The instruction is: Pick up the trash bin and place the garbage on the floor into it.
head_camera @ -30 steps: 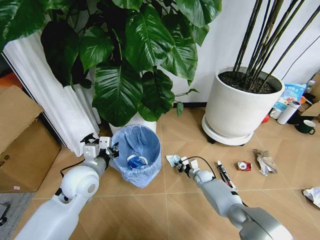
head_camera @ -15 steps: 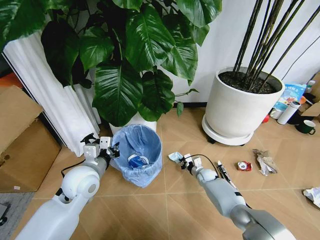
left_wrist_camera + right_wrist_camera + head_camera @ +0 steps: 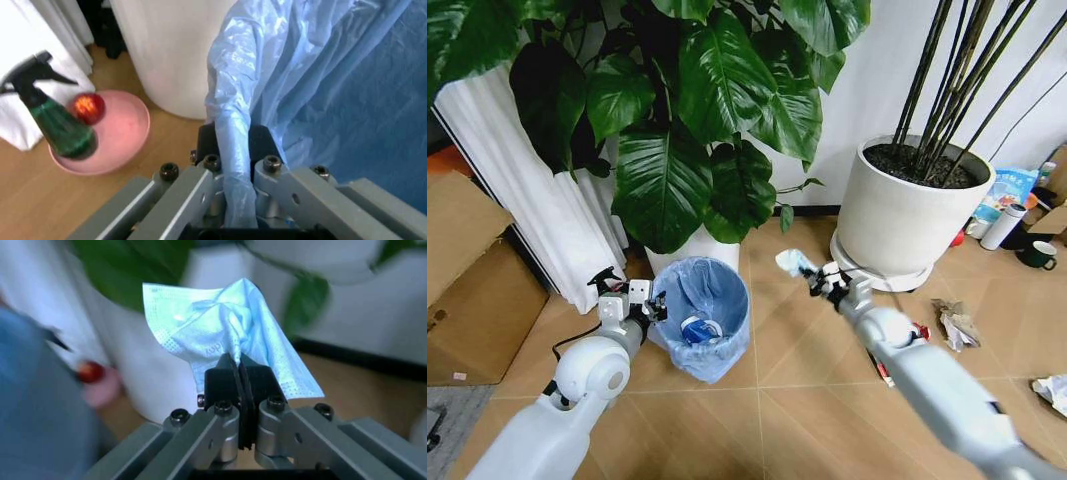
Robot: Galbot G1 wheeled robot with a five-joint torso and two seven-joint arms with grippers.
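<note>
The bin [image 3: 702,315] is held up off the floor [image 3: 807,400], its bag-lined rim pinched in the left gripper [image 3: 233,165], so its mouth is presented; a blue face mask [image 3: 227,347] is clamped in the right gripper [image 3: 819,275], raised beside the bin, apparently for dropping in; more litter [image 3: 955,325] is left by the white pot [image 3: 907,215].

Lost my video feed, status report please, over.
Left end effector shut on trash bin bag rim. Right end effector shut on face mask, raised beside the bin. Red can, crumpled paper on floor.
</note>
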